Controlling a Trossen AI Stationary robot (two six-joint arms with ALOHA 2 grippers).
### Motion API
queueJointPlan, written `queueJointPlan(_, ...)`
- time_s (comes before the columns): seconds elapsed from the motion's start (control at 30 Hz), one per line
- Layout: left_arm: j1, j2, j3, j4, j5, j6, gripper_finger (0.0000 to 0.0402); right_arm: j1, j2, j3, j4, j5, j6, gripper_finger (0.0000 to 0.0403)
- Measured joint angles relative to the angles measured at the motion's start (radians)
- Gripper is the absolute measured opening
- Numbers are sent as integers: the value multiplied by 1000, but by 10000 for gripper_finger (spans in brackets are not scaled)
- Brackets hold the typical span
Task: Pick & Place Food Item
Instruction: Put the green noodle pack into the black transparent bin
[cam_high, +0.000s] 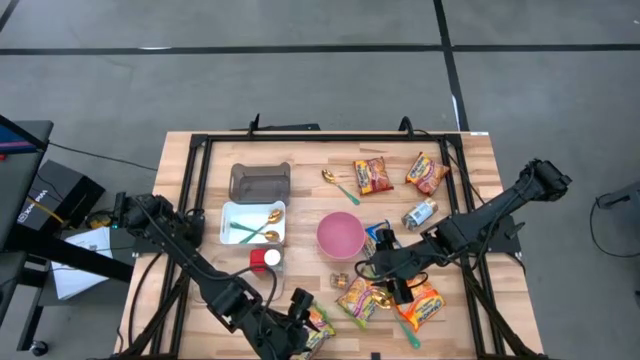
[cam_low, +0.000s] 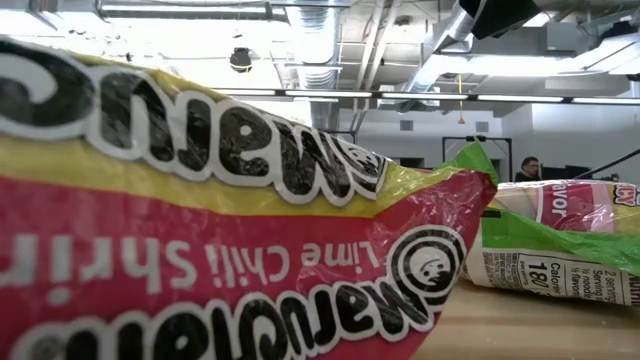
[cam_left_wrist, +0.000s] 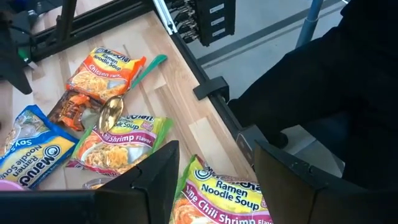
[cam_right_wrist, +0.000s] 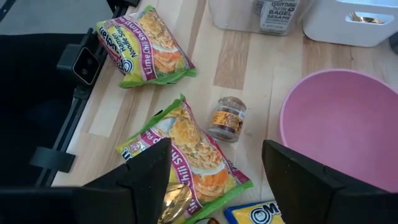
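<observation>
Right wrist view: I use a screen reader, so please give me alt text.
The open right gripper hovers above a ramen packet on the wooden table, beside a small jar and a pink bowl. Another ramen packet lies farther off.

We see even, fairly bright overhead light on the wooden table (cam_high: 300, 150), with only soft, short shadows under the arms and packets. In the low view a noodle packet (cam_low: 230, 230) sits so near the lens that it fills most of the picture and reads soft, its wrapper catching pale glare, while the ceiling light strips (cam_low: 330, 95) behind burn almost white. In both wrist views the near dark fingers (cam_left_wrist: 155, 180) are blurred and the packets beyond them stay sharp.
</observation>
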Motion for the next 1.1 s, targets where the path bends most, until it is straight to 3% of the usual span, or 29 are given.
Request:
queueJointPlan(0.33, 11, 35, -1, -61, -36, -80, 191, 0, 0, 0, 0, 0, -1, 244)
queueJointPlan(0.9, 11, 197, -2, -93, 93, -136, 189, 0, 0, 0, 0, 0, -1, 244)
queueJointPlan(1.1, 22, 202, -12, -100, 110, -169, 165, 0, 0, 0, 1, 0, -1, 244)
